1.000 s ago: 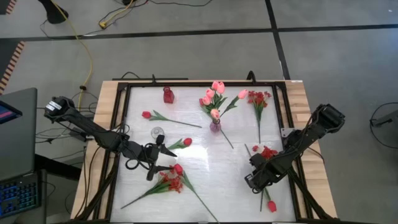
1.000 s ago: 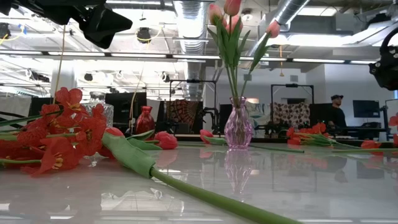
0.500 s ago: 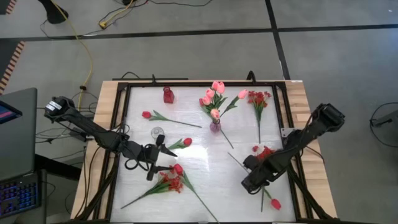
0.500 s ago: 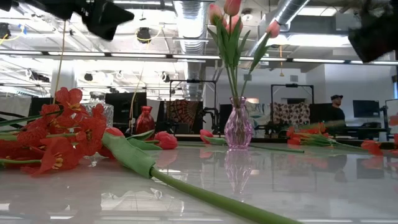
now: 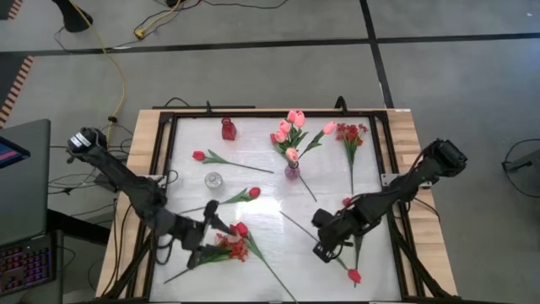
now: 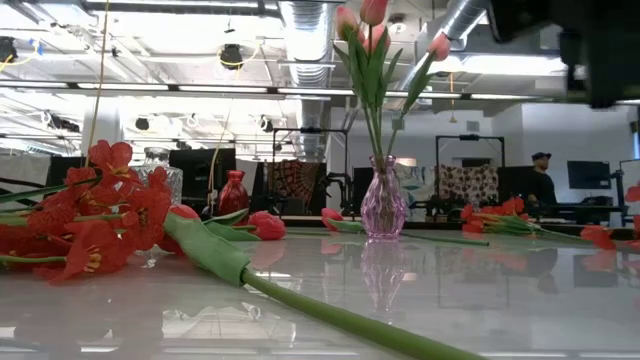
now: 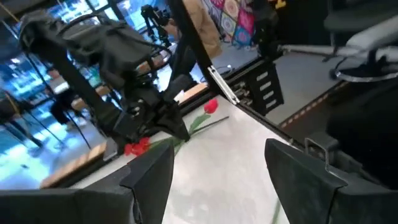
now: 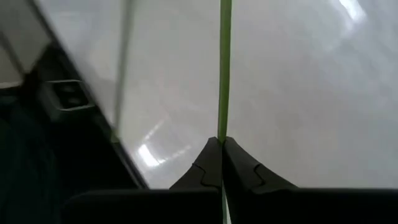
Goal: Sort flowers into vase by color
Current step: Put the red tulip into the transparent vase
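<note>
Stem [image 8: 224, 68] alone shows past the clenched right end effector [image 8: 221, 149], its bloom cut off; left end effector [image 7: 214, 165] gapes.

Pink tulips [image 5: 289, 128] stand upright in a small pink vase [image 5: 292, 172] near the desk's far middle. One red tulip [image 5: 353, 274] hangs from its green stem [image 8: 224, 68], which is clamped between the closed fingers of the right end effector [image 5: 321, 248]. Other red tulips [image 5: 199, 156] and red sprays [image 5: 233, 247] lie flat on the desk.
</note>
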